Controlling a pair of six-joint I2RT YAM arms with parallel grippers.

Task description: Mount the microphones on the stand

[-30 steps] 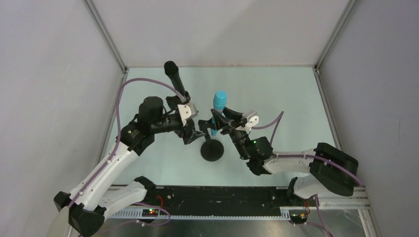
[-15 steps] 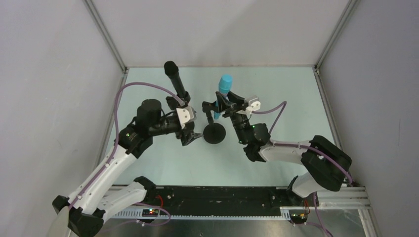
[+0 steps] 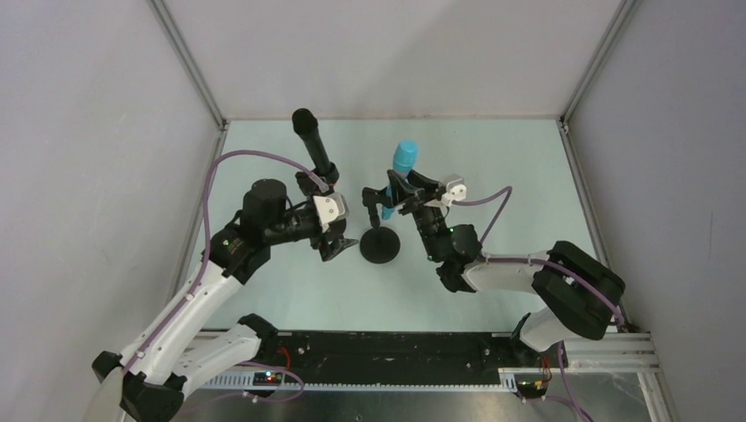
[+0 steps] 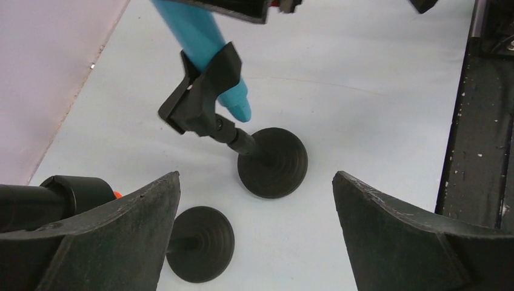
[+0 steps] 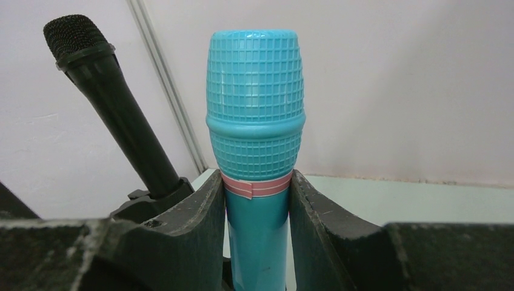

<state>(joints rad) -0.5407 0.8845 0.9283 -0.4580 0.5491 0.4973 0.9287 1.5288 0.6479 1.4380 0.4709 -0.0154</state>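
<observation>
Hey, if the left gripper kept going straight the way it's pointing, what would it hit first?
Probably the right arm: it lies straight ahead of the left gripper's open jaws, though depth is unclear.

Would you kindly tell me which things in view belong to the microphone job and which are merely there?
Job: black microphone, clipped in; turquoise microphone, held by right gripper; turquoise one's stand; black one's stand.
Idle: purple cables; black rail at near edge.
</observation>
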